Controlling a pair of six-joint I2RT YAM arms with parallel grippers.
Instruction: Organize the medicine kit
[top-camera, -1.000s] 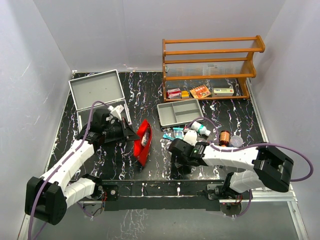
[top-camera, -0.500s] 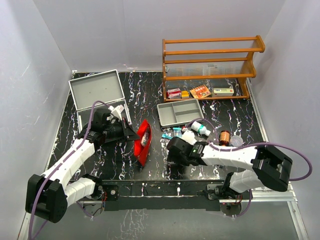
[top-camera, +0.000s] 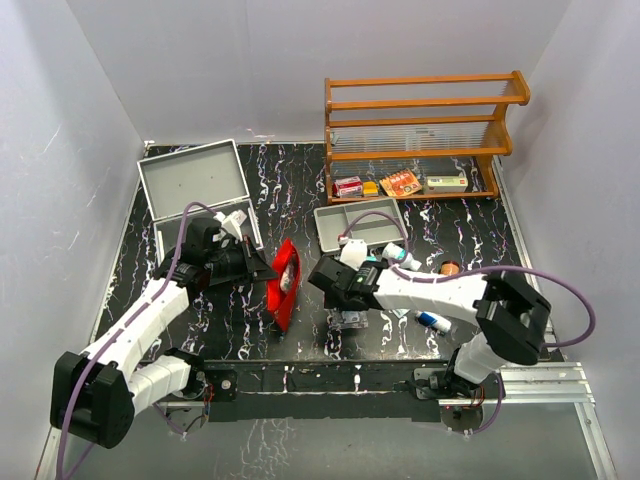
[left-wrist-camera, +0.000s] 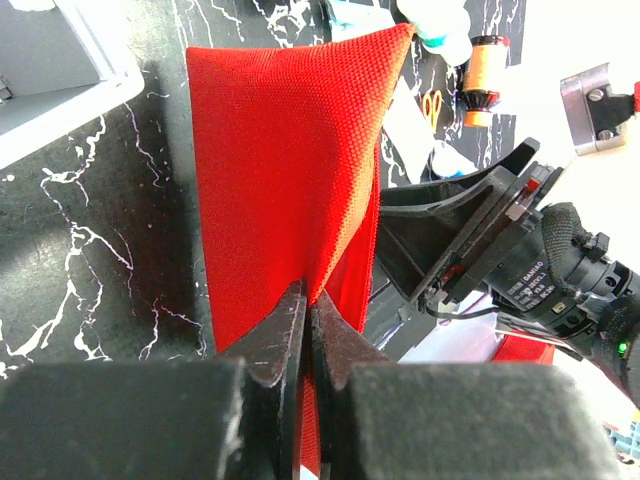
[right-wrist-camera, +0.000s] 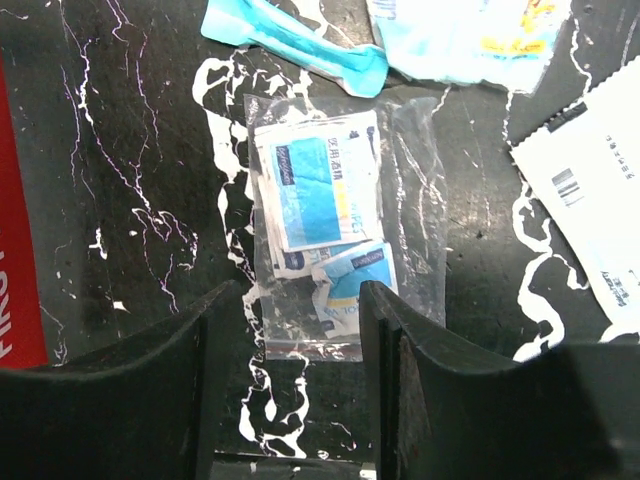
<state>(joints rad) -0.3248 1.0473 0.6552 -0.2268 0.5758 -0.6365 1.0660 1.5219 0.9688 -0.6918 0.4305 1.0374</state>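
The red first-aid pouch (top-camera: 283, 283) stands on edge on the black marbled table. My left gripper (top-camera: 266, 270) is shut on its fabric edge; in the left wrist view the jaws (left-wrist-camera: 308, 300) pinch the red cloth (left-wrist-camera: 290, 170). My right gripper (top-camera: 345, 300) is open just right of the pouch. In the right wrist view its fingers (right-wrist-camera: 300, 300) straddle the lower end of a clear zip bag of blue wipe packets (right-wrist-camera: 330, 215) lying flat on the table. The pouch edge shows at the left of that view (right-wrist-camera: 15, 250).
An open grey metal case (top-camera: 195, 185) is at back left, a grey divided tray (top-camera: 360, 225) mid-table, and a wooden shelf (top-camera: 420, 130) with small boxes behind. A white bottle (top-camera: 400, 258), orange roll (top-camera: 450, 268), blue tube (top-camera: 432, 321), teal packet (right-wrist-camera: 295, 40) and white leaflet (right-wrist-camera: 590, 190) lie nearby.
My right arm has swung left and away from the near edge, toward the pouch, now over the zip bag. The left arm and pouch have not moved.
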